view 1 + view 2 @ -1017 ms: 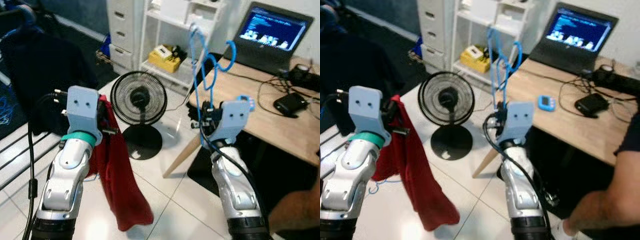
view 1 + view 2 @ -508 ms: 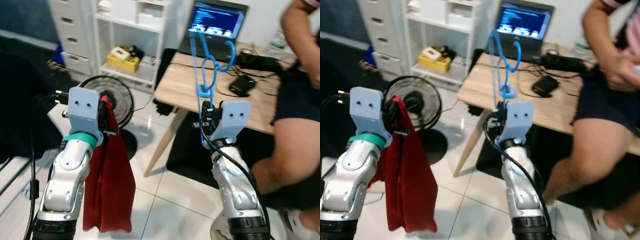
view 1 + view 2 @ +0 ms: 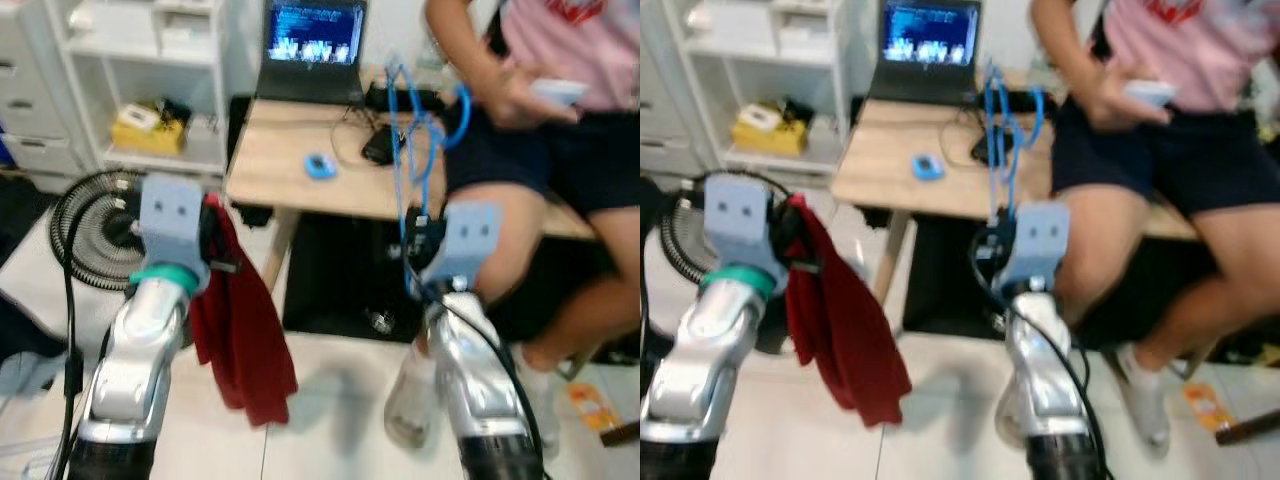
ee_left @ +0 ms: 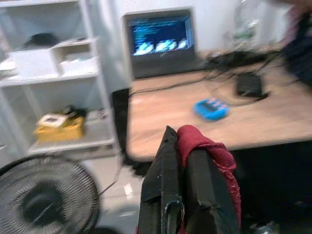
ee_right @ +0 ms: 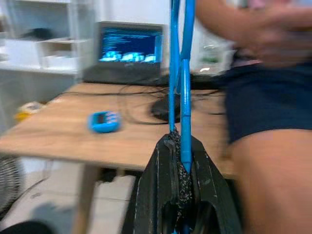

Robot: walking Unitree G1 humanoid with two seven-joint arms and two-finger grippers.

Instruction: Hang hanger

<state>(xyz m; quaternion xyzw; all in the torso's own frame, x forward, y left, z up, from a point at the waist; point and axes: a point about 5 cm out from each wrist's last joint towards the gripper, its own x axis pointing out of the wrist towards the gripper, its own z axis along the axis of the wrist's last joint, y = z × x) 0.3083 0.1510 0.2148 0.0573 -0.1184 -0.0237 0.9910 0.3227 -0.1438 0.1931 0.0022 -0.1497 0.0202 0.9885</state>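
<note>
**Both grippers loaded, desk and person ahead**

While you read the head views, note that both are blurred. Ahead stands a wooden desk (image 3: pixel 300 165) carrying an open laptop (image 3: pixel 312 52), a small blue device (image 3: pixel 320 166) and dark cables. A person (image 3: pixel 540 110) sits at the desk's right side, bare legs directly behind the right arm. A white shelf unit (image 3: pixel 120 70) with a yellow item and a black fan (image 3: pixel 85 215) stand to the left.

The right gripper (image 5: pixel 181 146) is clamped tight on the lower bars of the blue hanger (image 3: pixel 420 130), which rises upright above it, its hook near the person's arm. The left gripper (image 4: pixel 183 161) is closed on a red cloth (image 3: pixel 240 320), which hangs down beside the left arm.

The hanger's top is cut off in the right wrist view. What the person's hand holds is too blurred to identify.

Compared with half a second ago, the camera has swung rightward: the desk and person now fill the centre, and the fan sits at the left edge. Both grips are unchanged.
</note>
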